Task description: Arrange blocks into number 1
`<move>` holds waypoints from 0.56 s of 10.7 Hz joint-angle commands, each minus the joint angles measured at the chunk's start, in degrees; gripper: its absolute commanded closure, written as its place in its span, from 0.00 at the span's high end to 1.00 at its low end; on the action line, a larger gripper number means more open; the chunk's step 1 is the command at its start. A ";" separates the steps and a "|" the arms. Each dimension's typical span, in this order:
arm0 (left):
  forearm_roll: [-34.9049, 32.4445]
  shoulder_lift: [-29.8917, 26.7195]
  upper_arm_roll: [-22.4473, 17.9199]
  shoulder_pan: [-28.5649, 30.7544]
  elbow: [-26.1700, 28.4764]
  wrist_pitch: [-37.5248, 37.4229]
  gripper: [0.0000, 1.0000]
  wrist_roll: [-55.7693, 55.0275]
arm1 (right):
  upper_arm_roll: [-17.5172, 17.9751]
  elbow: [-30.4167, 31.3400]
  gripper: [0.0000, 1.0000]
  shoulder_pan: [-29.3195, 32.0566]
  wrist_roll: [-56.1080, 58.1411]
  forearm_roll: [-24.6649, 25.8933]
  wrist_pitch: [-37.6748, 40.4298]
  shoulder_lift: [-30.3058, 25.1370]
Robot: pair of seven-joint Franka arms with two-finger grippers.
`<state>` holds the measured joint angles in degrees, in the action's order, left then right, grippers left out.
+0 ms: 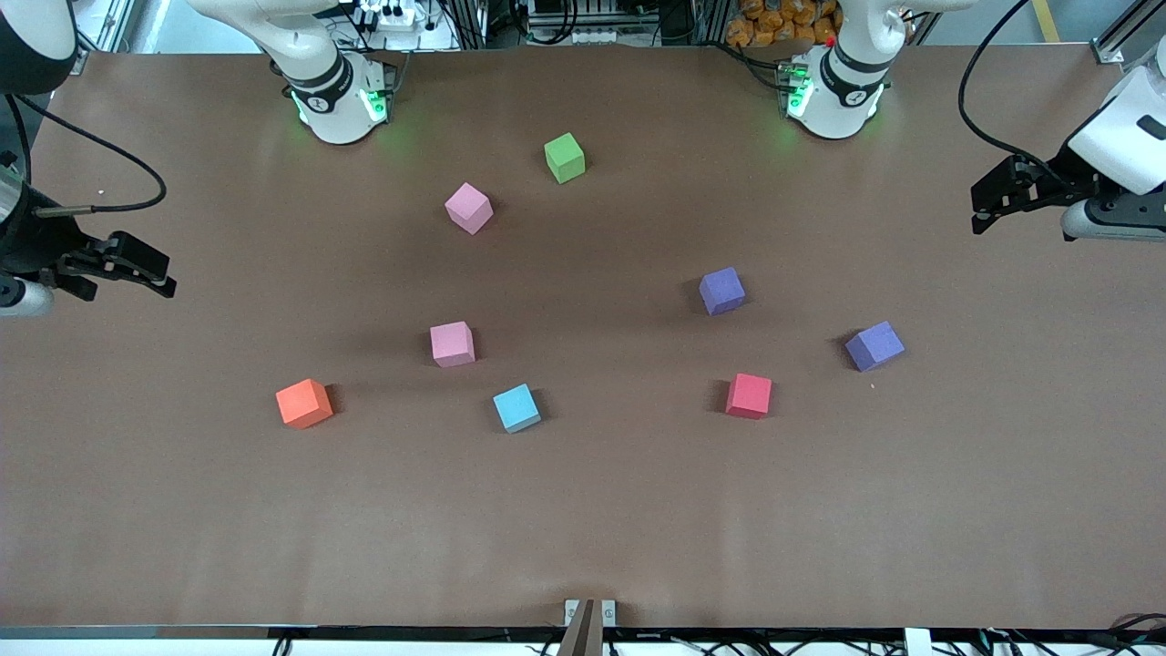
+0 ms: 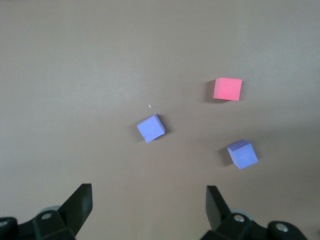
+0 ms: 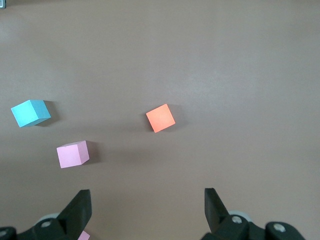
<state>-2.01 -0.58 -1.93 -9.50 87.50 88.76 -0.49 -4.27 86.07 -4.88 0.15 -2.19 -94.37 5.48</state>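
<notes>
Several foam blocks lie scattered on the brown table (image 1: 583, 510). The green block (image 1: 565, 158) and one pink block (image 1: 468, 208) lie nearest the bases. A second pink block (image 1: 452, 344), the orange block (image 1: 304, 404) and the light blue block (image 1: 516, 407) lie toward the right arm's end. Two purple blocks (image 1: 721, 291) (image 1: 874, 346) and the red block (image 1: 749, 395) lie toward the left arm's end. My left gripper (image 1: 982, 208) hangs open and empty over its end of the table. My right gripper (image 1: 164, 276) hangs open and empty over its own end, above bare table (image 3: 147, 202).
Both arm bases (image 1: 342, 100) (image 1: 833, 91) stand along the table's edge farthest from the front camera. A small metal bracket (image 1: 589, 612) sits at the edge nearest that camera. Cables loop off each wrist at the table's ends.
</notes>
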 commanded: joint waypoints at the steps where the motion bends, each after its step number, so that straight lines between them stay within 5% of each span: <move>1: 2.52 -0.83 -0.53 -0.17 -0.05 -1.39 1.00 -0.91 | 0.75 0.41 1.00 1.18 0.55 0.25 0.33 -0.65; 4: 4.37 -0.13 -0.01 -0.34 0.56 -1.57 1.00 -1.00 | 0.84 0.41 1.00 1.71 0.64 0.08 0.42 -0.56; 6: 6.92 0.57 4.19 -1.04 1.71 -1.57 1.00 -9.72 | 0.93 0.33 1.00 2.06 1.34 0.17 0.42 -0.56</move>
<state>3.49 -0.31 -0.43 -9.68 88.49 87.59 -3.61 -4.27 86.13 -4.17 0.35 -2.19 -94.35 5.48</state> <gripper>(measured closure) 0.000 0.000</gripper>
